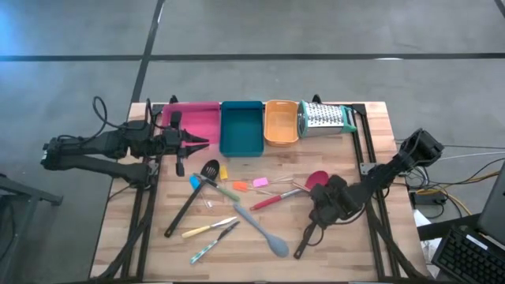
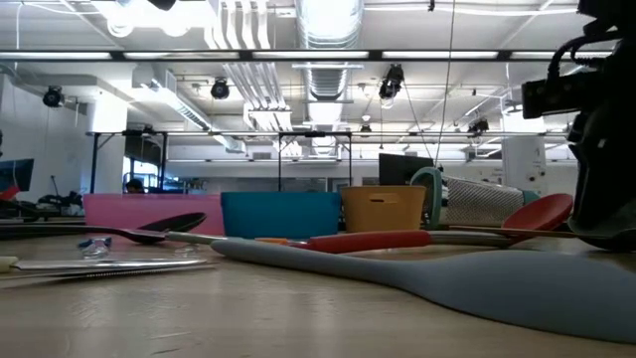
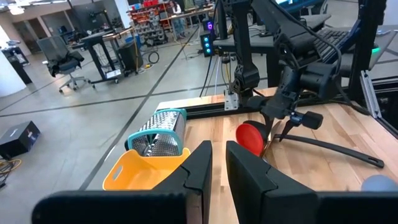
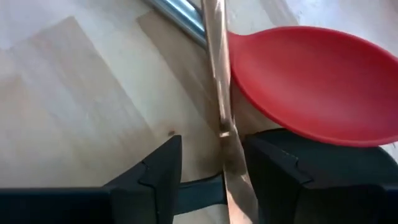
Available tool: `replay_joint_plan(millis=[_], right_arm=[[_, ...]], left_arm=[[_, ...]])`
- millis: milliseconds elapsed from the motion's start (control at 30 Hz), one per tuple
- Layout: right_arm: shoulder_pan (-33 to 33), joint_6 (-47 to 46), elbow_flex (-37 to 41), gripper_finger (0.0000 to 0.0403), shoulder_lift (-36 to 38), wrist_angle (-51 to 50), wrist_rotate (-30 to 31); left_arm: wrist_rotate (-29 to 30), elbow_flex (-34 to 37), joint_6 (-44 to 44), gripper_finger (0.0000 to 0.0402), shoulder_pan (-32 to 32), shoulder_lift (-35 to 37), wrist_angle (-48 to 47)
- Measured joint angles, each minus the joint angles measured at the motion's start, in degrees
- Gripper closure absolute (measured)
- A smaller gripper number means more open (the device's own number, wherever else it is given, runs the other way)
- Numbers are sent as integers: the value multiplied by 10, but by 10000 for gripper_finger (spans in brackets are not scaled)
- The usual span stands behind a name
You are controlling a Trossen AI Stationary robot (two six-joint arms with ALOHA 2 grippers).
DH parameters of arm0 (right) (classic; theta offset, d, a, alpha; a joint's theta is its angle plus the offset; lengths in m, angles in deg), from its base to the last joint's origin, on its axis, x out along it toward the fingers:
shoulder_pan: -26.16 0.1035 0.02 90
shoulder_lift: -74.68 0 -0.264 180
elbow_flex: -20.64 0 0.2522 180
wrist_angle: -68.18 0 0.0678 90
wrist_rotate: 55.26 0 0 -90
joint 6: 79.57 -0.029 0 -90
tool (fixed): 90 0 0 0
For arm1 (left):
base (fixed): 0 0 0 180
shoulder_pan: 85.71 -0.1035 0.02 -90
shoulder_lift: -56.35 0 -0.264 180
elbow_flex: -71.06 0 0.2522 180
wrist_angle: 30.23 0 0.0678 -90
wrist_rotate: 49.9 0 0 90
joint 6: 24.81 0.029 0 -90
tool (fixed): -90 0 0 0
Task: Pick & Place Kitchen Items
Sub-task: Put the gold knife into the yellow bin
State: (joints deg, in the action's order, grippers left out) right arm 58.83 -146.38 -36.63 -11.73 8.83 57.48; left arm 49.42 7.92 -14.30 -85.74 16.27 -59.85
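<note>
The right gripper (image 1: 322, 207) is low over the wooden table (image 1: 339, 256), toward the right edge and a little nearer the front edge than the middle. In the right wrist view its two dark fingers (image 4: 155, 171) stand moderately apart, straddling a thin pale handle (image 4: 221, 93) that runs between them; whether they actually press on it cannot be told. Just beyond the fingers lies the red spoon head (image 4: 311, 81) of a utensil with a metal shaft (image 4: 177, 15). From above, that red-headed spatula (image 1: 317, 179) lies just beside the gripper, its head toward the right edge and its red handle (image 1: 264, 202) pointing toward the table's middle. A long black spoon (image 1: 304, 243) lies below the gripper, pointing toward the front edge.

The left gripper (image 1: 197, 143) hangs near the left edge, toward the back, beside the pink tray (image 1: 197, 118). In the left wrist view its fingers (image 3: 196, 171) show a narrow gap and hold nothing.

Along the back edge stand the pink tray, the teal tray (image 1: 241, 128) and the orange tray (image 1: 281, 122), with the box grater (image 1: 323, 118) on its side toward the back right corner.

Across the middle lie the loose utensils: a second black spoon (image 1: 189, 201), a grey spoon (image 1: 260, 225), a yellow-handled tool (image 1: 207, 229), a blue-handled tool (image 1: 207, 248), and small blue (image 1: 194, 182), orange (image 1: 239, 186) and pink (image 1: 260, 182) pieces.
</note>
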Motion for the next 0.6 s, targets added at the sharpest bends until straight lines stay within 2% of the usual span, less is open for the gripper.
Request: replay_joint_plan(millis=[600], right_arm=[[-36, 11, 33, 303, -1, 50, 9]], left_arm=[[0, 0, 0, 348, 0, 0, -1]])
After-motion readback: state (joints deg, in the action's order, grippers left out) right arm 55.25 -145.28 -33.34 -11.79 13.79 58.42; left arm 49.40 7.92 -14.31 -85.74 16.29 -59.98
